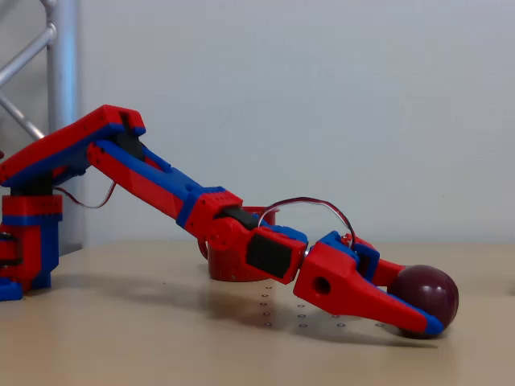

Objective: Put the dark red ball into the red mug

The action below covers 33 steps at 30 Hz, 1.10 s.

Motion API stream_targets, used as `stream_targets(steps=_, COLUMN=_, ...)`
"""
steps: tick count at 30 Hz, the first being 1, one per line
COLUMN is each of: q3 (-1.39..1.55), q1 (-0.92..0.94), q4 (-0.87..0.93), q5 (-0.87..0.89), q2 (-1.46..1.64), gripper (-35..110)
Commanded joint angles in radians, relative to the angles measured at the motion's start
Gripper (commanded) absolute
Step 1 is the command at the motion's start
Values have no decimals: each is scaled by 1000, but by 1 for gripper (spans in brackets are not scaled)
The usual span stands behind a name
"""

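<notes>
The dark red ball rests on the table at the lower right, glossy and maroon. My gripper reaches down to it from the left and is closing around it. One red finger with a blue tip runs along the ball's near lower side. The other jaw meets the ball's upper left and is partly hidden behind it. The red mug stands further back near the middle, mostly covered by my forearm and wrist, with a bit of its rim showing.
My arm's base stands at the far left beside a metal truss. A plain wall closes off the back. The tan table runs across the front.
</notes>
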Motion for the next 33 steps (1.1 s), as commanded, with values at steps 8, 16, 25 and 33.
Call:
stream_targets(steps=8, q3=-109, q1=-23, q4=3, q5=-8, q2=58, gripper=37)
stream_targets(steps=16, q3=-110, q1=-31, q4=31, q5=-32, q2=60, gripper=30)
stream_targets(steps=25, q3=-110, q1=-48, q4=71, q5=46, q2=118, gripper=27)
stream_targets(steps=33, q3=-100, q1=-67, q4=359, q5=186, q2=288, gripper=26)
